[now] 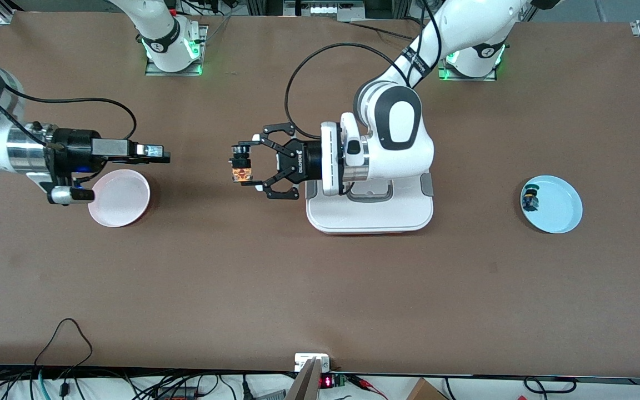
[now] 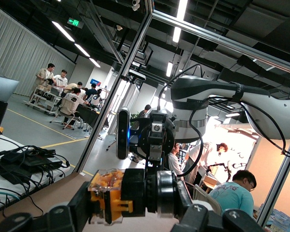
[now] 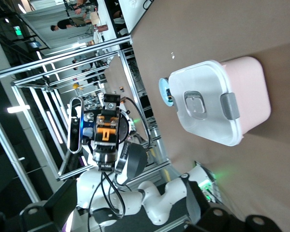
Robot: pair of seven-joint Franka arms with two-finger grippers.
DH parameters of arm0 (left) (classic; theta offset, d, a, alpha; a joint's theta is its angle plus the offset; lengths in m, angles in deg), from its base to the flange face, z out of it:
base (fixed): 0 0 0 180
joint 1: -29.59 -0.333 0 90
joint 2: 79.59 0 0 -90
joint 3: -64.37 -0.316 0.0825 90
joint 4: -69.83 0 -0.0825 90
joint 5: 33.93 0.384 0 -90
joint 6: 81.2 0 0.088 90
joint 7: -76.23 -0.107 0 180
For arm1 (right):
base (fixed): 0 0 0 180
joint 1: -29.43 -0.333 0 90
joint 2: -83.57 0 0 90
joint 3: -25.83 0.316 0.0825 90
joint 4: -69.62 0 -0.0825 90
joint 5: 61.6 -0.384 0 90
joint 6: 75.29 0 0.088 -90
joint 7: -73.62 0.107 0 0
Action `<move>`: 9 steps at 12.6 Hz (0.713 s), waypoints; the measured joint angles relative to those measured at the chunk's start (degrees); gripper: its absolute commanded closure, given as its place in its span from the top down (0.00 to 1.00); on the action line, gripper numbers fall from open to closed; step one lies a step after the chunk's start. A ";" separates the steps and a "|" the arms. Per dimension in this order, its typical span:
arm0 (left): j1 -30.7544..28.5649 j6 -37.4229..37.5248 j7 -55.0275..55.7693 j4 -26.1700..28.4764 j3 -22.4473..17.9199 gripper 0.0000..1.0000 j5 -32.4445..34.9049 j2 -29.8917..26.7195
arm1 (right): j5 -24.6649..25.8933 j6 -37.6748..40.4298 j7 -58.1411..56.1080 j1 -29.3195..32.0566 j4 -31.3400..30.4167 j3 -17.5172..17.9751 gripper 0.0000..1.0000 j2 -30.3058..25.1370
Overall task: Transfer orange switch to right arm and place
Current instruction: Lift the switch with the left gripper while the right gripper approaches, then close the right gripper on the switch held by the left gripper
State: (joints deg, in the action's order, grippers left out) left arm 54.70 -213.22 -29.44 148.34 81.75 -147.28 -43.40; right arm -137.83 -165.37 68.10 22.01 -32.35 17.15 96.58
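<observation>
Orange switch (image 1: 240, 168) is clamped in the ROBOTIQ-lettered left gripper (image 1: 245, 165) over the brown table (image 1: 320, 278), while the right gripper (image 1: 160, 154) is held spread wide above the pink plate (image 1: 120, 198)

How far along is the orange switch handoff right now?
Done: the left gripper has the orange switch clamped and lifted over the table, pointed toward the right arm. In hand: the right gripper waits open above the pink plate, a gap between them. Left: the handover and placing it.
</observation>
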 measured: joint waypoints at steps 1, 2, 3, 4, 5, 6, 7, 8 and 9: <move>0.61 -1.63 0.06 -0.85 -0.07 0.00 0.00 0.16 | -2.04 0.00 0.43 -0.04 -0.50 0.00 1.00 0.87; 1.37 -3.27 0.06 -1.76 -0.13 0.00 0.00 0.35 | -4.14 0.02 1.46 -0.04 -0.83 -0.01 1.00 1.80; 2.22 -4.66 0.06 -2.50 -0.19 0.00 0.00 0.53 | -6.06 0.07 3.07 -0.08 -0.89 0.00 1.00 2.68; 2.99 -5.84 0.06 -2.97 -0.23 0.00 0.00 0.67 | -7.90 0.13 4.61 -0.26 -0.89 0.03 1.00 3.47; 3.57 -6.64 0.05 -3.32 -0.30 0.00 0.00 0.86 | -9.53 0.21 5.73 -0.68 -0.88 0.18 1.00 4.06; 3.94 -6.93 0.03 -3.53 -0.44 0.00 0.00 1.07 | -10.84 0.21 6.23 -1.50 -0.88 0.24 1.00 4.52; 4.15 -7.03 0.01 -3.58 -0.59 0.00 0.00 1.18 | -12.17 0.20 6.68 -2.55 -0.87 0.30 1.00 4.91; 4.17 -7.04 0.00 -3.60 -0.70 0.00 0.00 1.19 | -13.90 0.19 7.15 -3.58 -0.75 0.34 1.00 5.33; 4.17 -7.04 0.00 -3.65 -0.81 0.00 0.00 1.19 | -15.55 0.20 7.75 -4.46 -0.46 0.39 1.00 5.85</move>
State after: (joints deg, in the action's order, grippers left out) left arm 58.88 -220.26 -29.43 144.68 80.94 -147.28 -42.21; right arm -153.38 -165.18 75.85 17.55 -32.81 17.54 102.43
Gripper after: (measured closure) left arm 0.282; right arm 0.000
